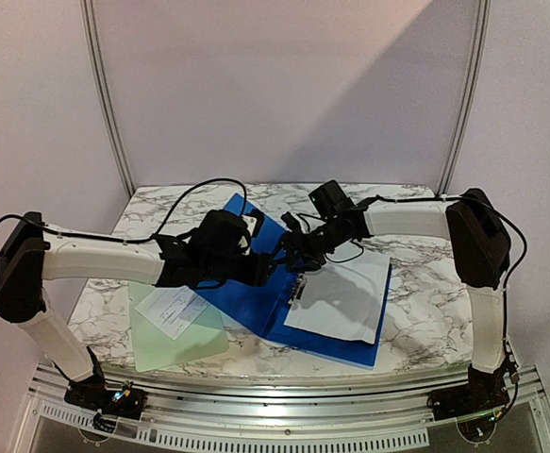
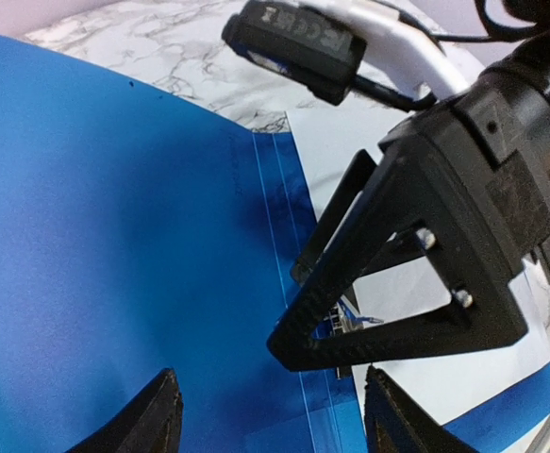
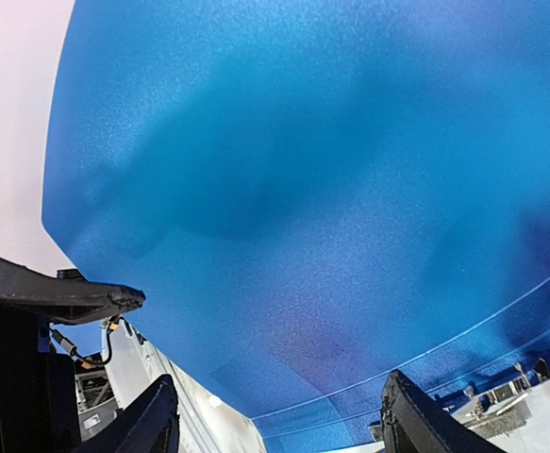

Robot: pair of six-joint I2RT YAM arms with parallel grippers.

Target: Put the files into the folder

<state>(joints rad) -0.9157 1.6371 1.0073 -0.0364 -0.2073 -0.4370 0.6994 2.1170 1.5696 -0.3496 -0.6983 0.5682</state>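
The blue folder (image 1: 241,300) lies open mid-table, its left cover raised at the back. It fills the left wrist view (image 2: 114,236) and the right wrist view (image 3: 303,189). The large white sheet (image 1: 345,293) lies on its right half, beside the metal clip (image 1: 298,288) at the spine (image 2: 350,321). The smaller printed slip (image 1: 174,310) lies left of the folder. My left gripper (image 1: 270,271) (image 2: 270,425) is open and empty over the inside of the cover. My right gripper (image 1: 298,257) (image 3: 279,425) is open and empty just above the clip, facing the cover.
A pale green translucent sheet (image 1: 180,338) lies under the slip at the front left. The two wrists are close together over the folder's spine; a right finger (image 2: 397,338) crosses the left wrist view. The marble table (image 1: 425,311) ends near the arm bases.
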